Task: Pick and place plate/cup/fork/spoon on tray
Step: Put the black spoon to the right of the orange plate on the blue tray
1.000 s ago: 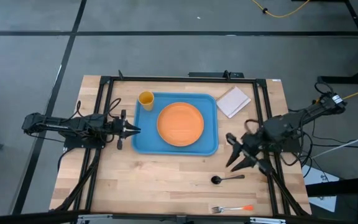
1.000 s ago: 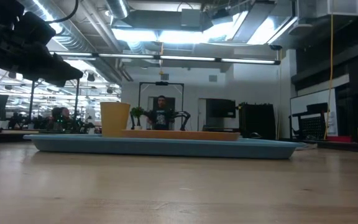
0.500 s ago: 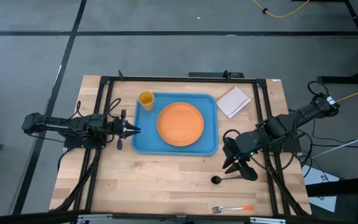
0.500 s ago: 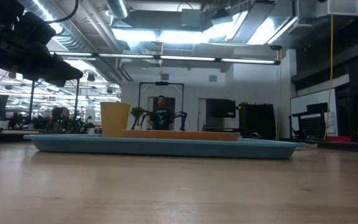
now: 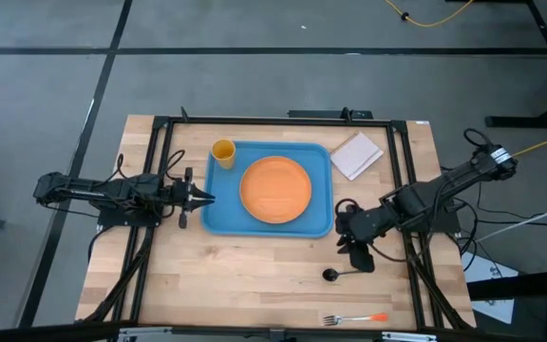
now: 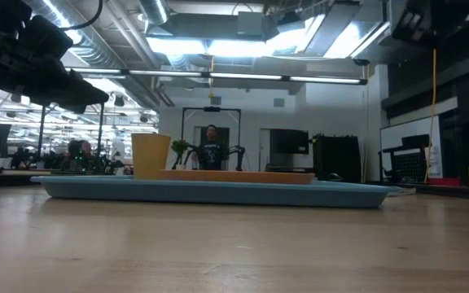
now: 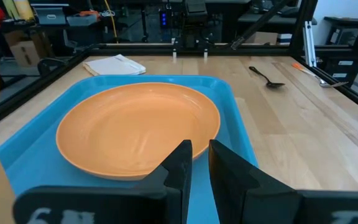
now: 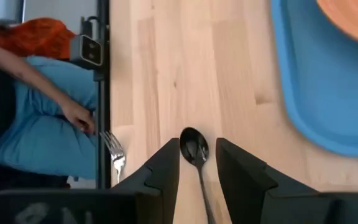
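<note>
- Right gripper (image 5: pixel 352 255): fingers spread, empty, straddling the spoon (image 5: pixel 342 273) handle from above, evidently lined up for a pickup.
- Spoon and fork (image 5: pixel 354 318) lie on the bare surface, near side, right of the tray (image 5: pixel 218 217).
- Plate (image 5: pixel 275 189) and cup (image 5: pixel 223 151) sit in the tray.
- Left gripper (image 5: pixel 203 198): waiting at the tray's left edge, fingers nearly closed, holding nothing.

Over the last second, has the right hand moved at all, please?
Yes. In the high view the right hand has turned and come down just right of the tray, and now sits open above the spoon.
</note>
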